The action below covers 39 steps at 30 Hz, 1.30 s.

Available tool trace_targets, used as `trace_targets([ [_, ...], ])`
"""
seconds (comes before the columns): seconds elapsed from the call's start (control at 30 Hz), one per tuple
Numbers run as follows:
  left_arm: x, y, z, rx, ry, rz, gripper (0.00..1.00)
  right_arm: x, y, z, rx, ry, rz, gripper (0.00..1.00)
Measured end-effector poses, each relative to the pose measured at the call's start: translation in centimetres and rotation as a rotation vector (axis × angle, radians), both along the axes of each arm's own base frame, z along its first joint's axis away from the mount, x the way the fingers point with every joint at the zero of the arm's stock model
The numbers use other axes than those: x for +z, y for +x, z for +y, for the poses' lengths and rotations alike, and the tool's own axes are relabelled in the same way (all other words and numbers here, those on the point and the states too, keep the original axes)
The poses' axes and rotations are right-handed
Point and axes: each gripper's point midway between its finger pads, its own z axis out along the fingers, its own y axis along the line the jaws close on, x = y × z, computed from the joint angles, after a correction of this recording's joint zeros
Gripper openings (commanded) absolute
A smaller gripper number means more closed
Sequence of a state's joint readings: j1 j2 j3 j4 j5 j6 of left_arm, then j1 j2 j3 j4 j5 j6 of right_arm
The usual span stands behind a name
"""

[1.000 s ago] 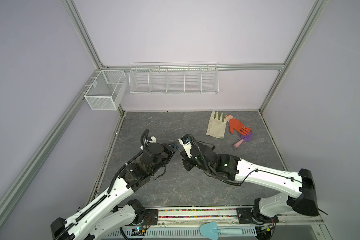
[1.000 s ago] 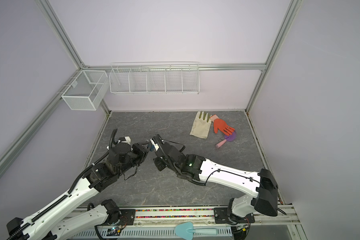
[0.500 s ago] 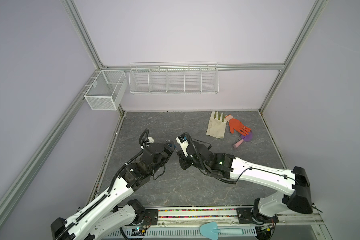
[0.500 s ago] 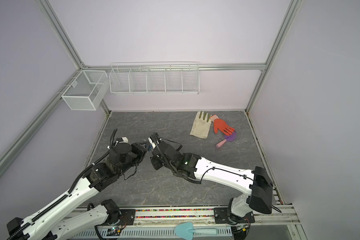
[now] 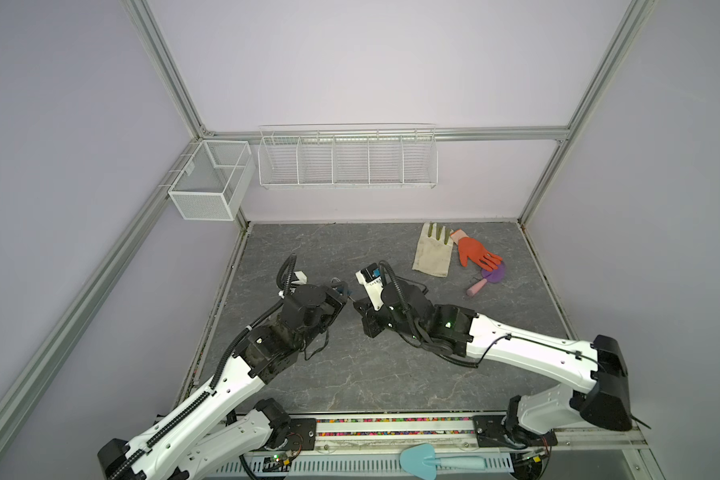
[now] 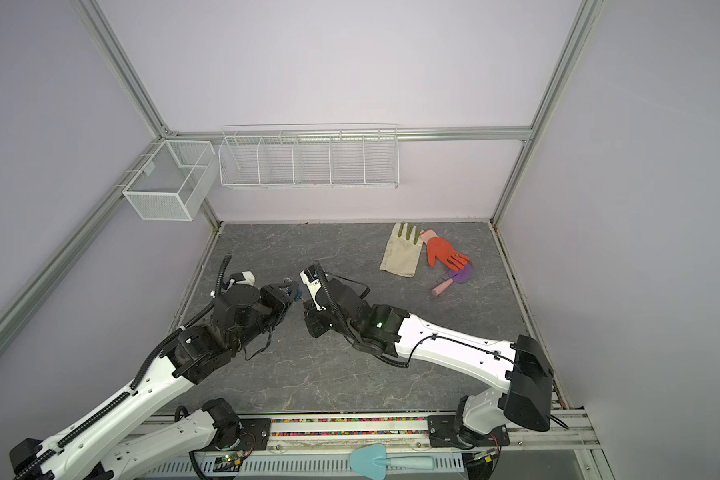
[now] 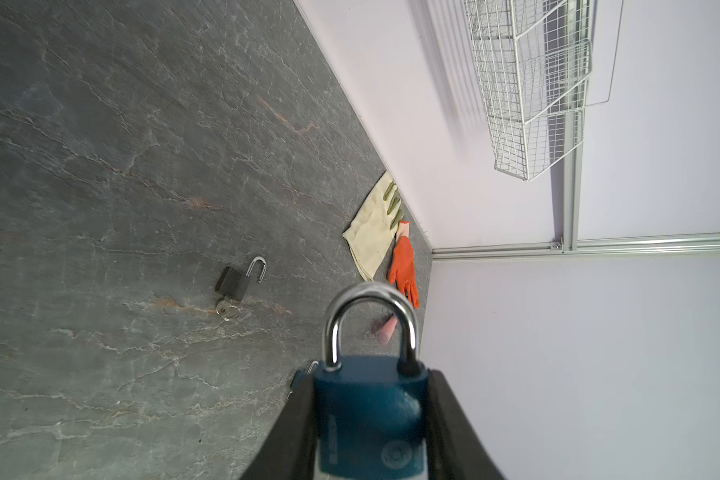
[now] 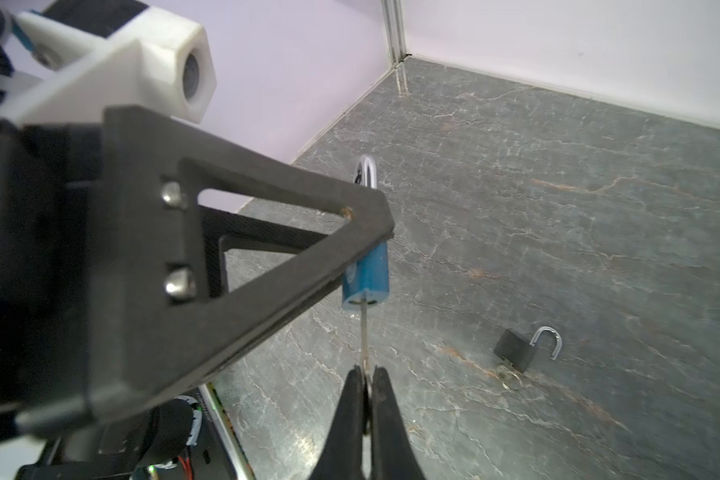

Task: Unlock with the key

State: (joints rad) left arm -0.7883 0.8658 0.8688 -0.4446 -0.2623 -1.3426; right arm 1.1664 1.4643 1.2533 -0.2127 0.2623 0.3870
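Above grey mat (image 5: 391,374): left gripper (image 7: 371,384) clamps blue padlock (image 7: 368,419); right gripper (image 8: 366,374) pinches key (image 8: 364,328), tip at padlock base.

Surface (image 5: 371,374) bare in the near centre and along the far edge left of centre: free passage. Far right corner crowded: beige glove (image 5: 432,255), orange glove (image 5: 472,253), pink-handled tool (image 5: 476,286), close together. Open black padlock (image 7: 234,283) lies alone, well apart from the gloves (not made out in the top views). Wire basket (image 5: 347,160) hangs above the far edge.
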Motion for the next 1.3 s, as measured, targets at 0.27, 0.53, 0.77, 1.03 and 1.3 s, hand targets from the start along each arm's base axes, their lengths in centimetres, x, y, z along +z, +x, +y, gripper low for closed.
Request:
trace_targets([
  [0.27, -0.3, 0.0, 0.2, 0.031, -0.026, 0.025, 0.03, -0.2, -0.7, -0.1, -0.008, -0.035, -0.016, 0.07],
  [0.53, -0.7, 0.2, -0.1, 0.044, -0.045, 0.047, 0.02, -0.7, -0.9, 0.0, 0.002, -0.044, 0.004, 0.07],
  [0.77, -0.7, 0.2, 0.0, 0.047, -0.051, 0.049, 0.02, -0.3, -0.3, -0.4, -0.03, -0.053, -0.009, 0.07],
  [1.03, -0.7, 0.1, -0.3, 0.036, -0.058, 0.051, 0.02, -0.2, 0.2, -0.8, -0.05, -0.061, -0.016, 0.07],
  [1.3, -0.1, 0.4, -0.5, 0.039, -0.09, 0.04, 0.02, 0.4, 0.4, -0.6, -0.05, -0.062, -0.025, 0.07],
])
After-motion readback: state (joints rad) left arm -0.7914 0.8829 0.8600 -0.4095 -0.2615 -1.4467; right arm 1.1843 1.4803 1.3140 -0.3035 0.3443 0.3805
